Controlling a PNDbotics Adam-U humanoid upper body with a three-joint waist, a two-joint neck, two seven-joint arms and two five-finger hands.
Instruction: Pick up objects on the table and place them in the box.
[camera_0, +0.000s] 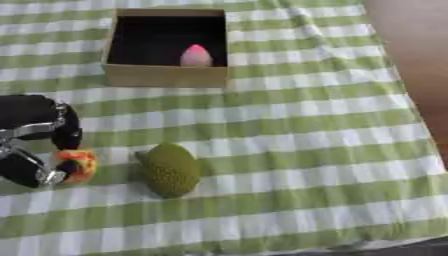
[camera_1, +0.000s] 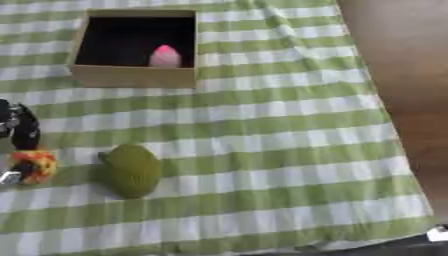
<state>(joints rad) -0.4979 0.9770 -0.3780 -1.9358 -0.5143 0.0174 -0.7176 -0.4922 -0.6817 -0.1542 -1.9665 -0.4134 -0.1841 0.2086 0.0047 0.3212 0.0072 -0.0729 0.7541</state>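
Left hand (camera_0: 35, 145), seen at the left edge of the left eye view: mostly black, with rounded, glossy housings. A bulky black segment sits uppermost, its surface smooth and slightly reflective. Silver metal bands cross the black parts, one running diagonally under the upper segment and another curving lower down. A small silver tip or joint shows at the lower end. Black finger (camera_1: 24, 131) in the right eye view is slim and rounded, with a small silver piece beside it. No markings or cables can be made out.
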